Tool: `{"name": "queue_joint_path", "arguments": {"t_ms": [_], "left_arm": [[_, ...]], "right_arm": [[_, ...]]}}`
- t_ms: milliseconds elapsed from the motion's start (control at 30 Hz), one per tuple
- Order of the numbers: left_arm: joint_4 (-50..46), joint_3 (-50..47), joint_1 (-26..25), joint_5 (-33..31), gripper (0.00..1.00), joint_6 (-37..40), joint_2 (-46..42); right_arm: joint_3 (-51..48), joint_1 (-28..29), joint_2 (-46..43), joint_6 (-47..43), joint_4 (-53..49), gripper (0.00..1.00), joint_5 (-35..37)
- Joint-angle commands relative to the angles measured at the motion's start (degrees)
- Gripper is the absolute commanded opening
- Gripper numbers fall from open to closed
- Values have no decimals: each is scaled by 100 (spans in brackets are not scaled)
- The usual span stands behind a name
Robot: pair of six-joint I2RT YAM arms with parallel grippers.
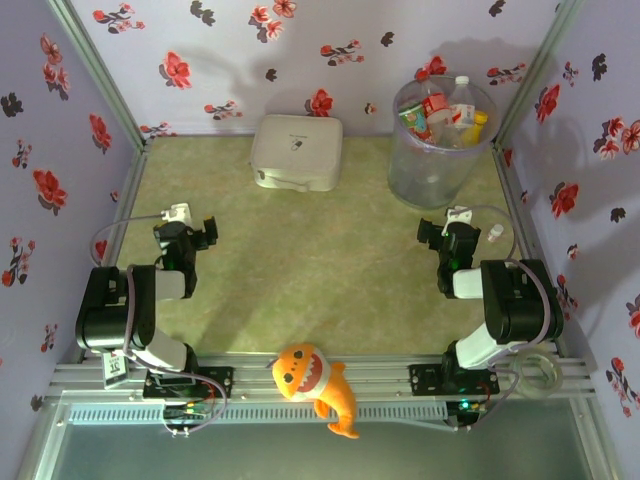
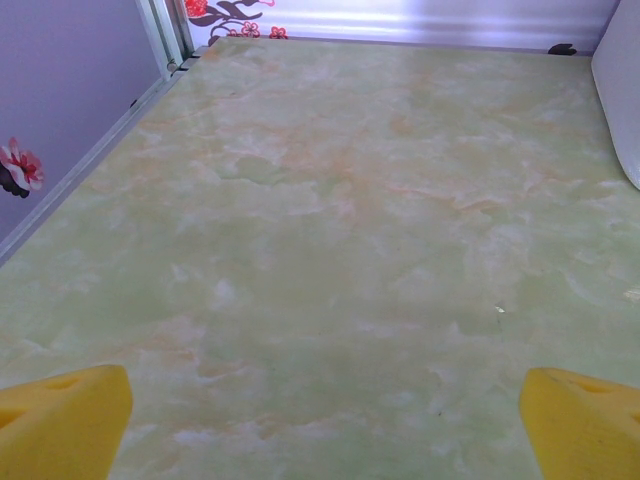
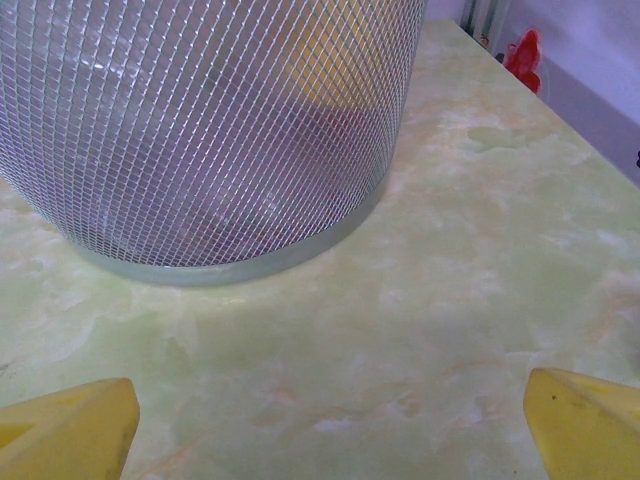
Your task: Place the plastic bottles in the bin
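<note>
Lab robot test booth: floral-print walls, aluminium frame rail (staged, not a home), green marbled tabletop.

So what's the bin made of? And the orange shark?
The bin looks like silvery metal mesh with a diamond pattern: bottles show through it. The shark seems soft plush fabric, matte and rounded.

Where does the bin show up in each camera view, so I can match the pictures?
Top external: the bin stands at the far right corner, with bottles inside it.
Right wrist: its mesh-patterned wall takes the upper left, base resting on the table.
Left wrist: this camera looks across bare table toward the white box at the right edge.
Shared landmark: the green marbled table surface.
</note>
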Motion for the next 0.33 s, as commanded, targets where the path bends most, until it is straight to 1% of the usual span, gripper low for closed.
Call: {"name": "queue_joint_path", "arguments": {"t_ms": [0,300], "left_arm": [[216,-23,0,29,100,148,63],[213,-20,0,24,100,148,57]], "right_arm": [[129,-35,36,93,74,99,0],[76,-57,-1,105,125,99,-16]]}}
